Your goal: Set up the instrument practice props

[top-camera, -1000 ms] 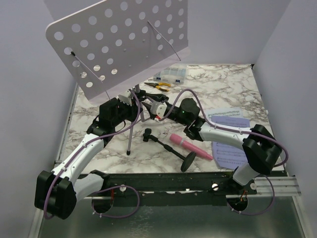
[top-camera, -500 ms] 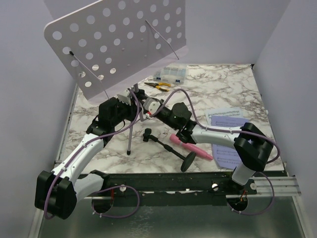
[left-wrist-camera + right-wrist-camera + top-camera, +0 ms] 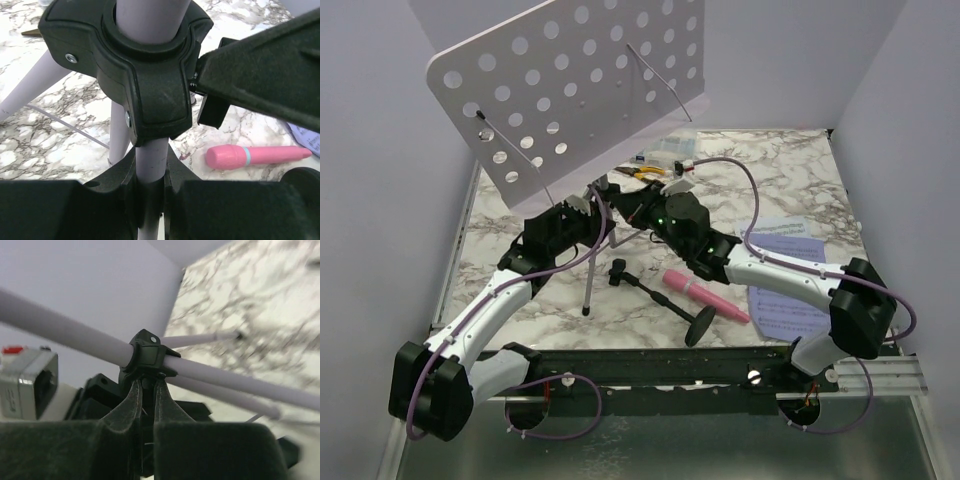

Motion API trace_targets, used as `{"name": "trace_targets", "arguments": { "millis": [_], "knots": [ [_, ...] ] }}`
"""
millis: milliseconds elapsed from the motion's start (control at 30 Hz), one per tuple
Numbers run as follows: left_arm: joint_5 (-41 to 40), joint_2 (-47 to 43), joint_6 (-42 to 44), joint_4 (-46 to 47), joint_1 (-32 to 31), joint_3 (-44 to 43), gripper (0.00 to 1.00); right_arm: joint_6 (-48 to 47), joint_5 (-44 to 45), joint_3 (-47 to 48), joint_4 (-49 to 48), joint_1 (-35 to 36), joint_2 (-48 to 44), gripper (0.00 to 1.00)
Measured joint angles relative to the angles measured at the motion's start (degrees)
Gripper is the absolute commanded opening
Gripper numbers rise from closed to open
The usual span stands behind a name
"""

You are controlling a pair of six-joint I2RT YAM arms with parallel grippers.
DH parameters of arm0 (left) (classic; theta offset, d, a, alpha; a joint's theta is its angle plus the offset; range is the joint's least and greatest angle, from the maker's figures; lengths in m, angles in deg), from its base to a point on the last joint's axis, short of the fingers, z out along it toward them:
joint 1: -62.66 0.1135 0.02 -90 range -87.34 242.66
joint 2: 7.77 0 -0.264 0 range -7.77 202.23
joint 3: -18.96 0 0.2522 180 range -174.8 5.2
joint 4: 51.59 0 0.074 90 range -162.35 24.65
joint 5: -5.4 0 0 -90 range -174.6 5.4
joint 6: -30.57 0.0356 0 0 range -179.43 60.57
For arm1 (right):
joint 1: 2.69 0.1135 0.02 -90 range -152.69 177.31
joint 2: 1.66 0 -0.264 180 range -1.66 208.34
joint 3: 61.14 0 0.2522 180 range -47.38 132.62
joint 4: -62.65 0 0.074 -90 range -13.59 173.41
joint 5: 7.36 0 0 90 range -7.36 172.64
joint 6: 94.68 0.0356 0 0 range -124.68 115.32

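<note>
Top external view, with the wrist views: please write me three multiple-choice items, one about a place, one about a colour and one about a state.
1. Where is the pink microphone?
A. lying on the table
B. on the floor
C. hanging on the wall

2. What colour is the perforated plate?
A. green
B. lilac
C. red

3. What is the right hand doing?
A. open, touching nothing
B. shut on the black collar of the tripod
C. holding the microphone

Answers:
1 A, it lies flat on the marble top.
2 B, the top view shows it pale lilac.
3 B, the right wrist view shows it pinched on the collar.
</note>
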Motion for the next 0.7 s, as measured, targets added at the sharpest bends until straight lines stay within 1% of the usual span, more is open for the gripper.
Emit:
{"name": "trace_targets", "arguments": {
  "millis": [100,200,267,333,367,433,500,533,600,700],
  "knots": [
    [1.3,0.0,0.0,0.0,-0.4,0.0,0.0,21.0,-4.9,-2.1,3.2,-2.9,-1.9,0.0],
    [2.9,0.0,0.0,0.0,-1.1,0.0,0.0,39.5,-11.2,-7.2,0.1,-5.6,-3.6,0.02],
    [4.1,0.0,0.0,-0.2,-1.3,0.0,0.0,47.7,-13.6,-9.8,-3.1,-6.3,-3.8,0.12],
    [4.9,0.0,0.0,-0.2,-1.4,0.0,0.0,54.2,-15.3,-12.1,-6.6,-6.8,-3.8,0.26],
    [5.3,-0.1,0.2,-0.2,-1.4,0.0,0.0,55.5,-15.8,-12.8,-7.7,-7.0,-3.9,0.32],
    [4.7,-0.1,0.0,-0.3,-1.1,0.0,0.0,56.0,-15.6,-15.0,-9.2,-7.7,-5.2,0.46],
    [3.8,-0.1,-0.4,-0.6,-0.3,0.0,0.0,53.0,-14.8,-16.9,-9.1,-9.2,-7.6,0.52],
    [3.5,-0.1,-0.6,-0.7,0.0,0.0,0.0,50.1,-14.4,-17.2,-9.1,-9.8,-8.8,0.53],
    [3.1,-0.2,-0.9,-0.9,0.3,0.0,0.0,42.2,-13.8,-17.3,-9.2,-10.6,-11.1,0.54],
    [3.0,-0.2,-0.9,-0.9,0.3,0.0,0.0,24.5,-16.0,-18.0,-11.9,-10.6,-14.6,0.54]
  ]
}}
